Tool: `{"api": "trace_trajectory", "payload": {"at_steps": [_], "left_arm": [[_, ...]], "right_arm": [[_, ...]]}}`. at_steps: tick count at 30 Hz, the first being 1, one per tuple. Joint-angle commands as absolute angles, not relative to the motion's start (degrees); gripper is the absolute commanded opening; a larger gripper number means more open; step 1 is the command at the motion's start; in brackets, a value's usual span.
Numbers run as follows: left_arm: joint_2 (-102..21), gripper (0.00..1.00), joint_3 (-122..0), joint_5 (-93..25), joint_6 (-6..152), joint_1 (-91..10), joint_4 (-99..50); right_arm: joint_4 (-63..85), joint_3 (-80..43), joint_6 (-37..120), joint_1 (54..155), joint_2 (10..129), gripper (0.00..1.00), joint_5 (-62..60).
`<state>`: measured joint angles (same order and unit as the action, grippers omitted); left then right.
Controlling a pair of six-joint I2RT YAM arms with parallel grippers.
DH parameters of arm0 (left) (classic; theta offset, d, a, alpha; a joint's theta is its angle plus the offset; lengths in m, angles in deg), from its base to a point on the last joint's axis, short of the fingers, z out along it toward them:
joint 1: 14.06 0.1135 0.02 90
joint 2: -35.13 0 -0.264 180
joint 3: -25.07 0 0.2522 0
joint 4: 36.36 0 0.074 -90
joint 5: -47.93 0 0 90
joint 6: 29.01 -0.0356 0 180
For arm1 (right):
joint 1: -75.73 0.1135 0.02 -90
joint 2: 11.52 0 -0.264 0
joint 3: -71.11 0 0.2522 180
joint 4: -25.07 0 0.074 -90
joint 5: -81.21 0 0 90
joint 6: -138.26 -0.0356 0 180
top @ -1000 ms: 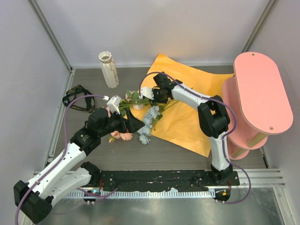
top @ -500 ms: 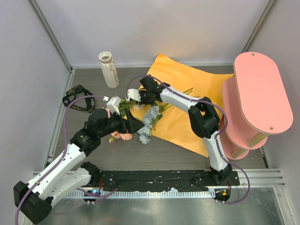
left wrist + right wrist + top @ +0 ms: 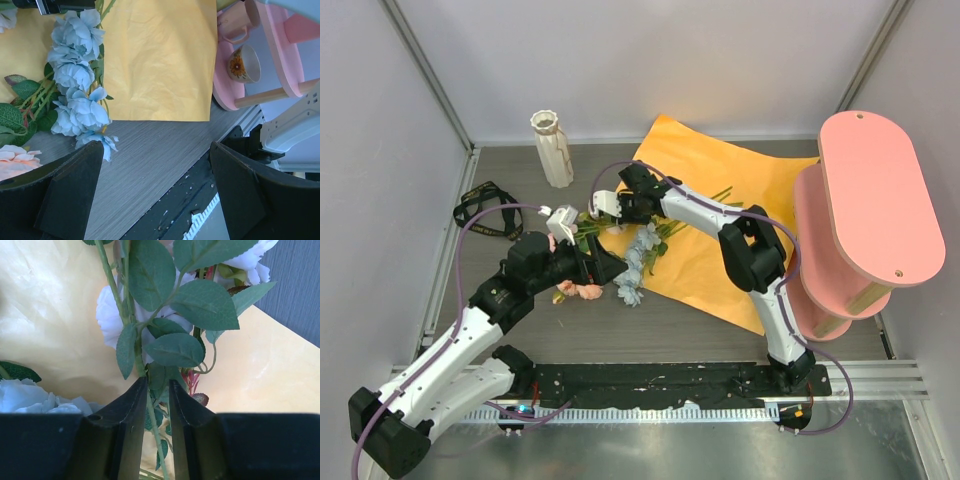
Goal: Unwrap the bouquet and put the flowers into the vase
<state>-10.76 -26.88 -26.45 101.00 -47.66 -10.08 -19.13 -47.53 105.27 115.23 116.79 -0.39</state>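
Note:
The flowers [image 3: 638, 262] lie loose on the table, partly over the left edge of the flat orange paper sheet [image 3: 720, 235]. They show pale blue clusters, pink blooms [image 3: 582, 290] and green leaves. My right gripper [image 3: 618, 212] reaches in over their upper end. In the right wrist view it [image 3: 157, 382] is part open over a green stem [image 3: 155, 435] and leaves, with a white bloom [image 3: 107, 310] just beyond. My left gripper [image 3: 608, 268] hovers open over the table beside the blue clusters [image 3: 75, 75], holding nothing [image 3: 156, 150]. The cream ribbed vase [image 3: 551, 148] stands upright at the back left.
A pink oval shelf stand [image 3: 875, 200] fills the right side, with cups [image 3: 244, 62] on its lower tier. A black ribbon [image 3: 485, 212] lies left of the flowers near the wall. The arms' black base rail [image 3: 670, 380] runs along the near edge.
My right gripper has slid left over the orange paper to the flowers' upper end, near the vase. The flowers lie where they were. The left arm has barely moved.

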Motion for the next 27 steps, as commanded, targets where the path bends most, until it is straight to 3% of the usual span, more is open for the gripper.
{"api": "trace_trajectory", "payload": {"at_steps": [1,16,27], "left_arm": [[-10.0,0.92,-27.4,-26.9,100.0,-47.4,-11.4],[-10.5,0.92,-27.1,-25.9,100.6,-47.4,-12.2],[-11.1,0.92,-27.2,-26.1,100.6,-47.4,-12.6]], "right_arm": [[-17.9,-47.3,104.8,115.0,111.6,0.31,-0.7],[-15.8,-40.4,104.9,113.4,108.2,0.32,0.4],[-14.5,-42.8,107.0,113.1,113.4,0.26,-0.2]]}}
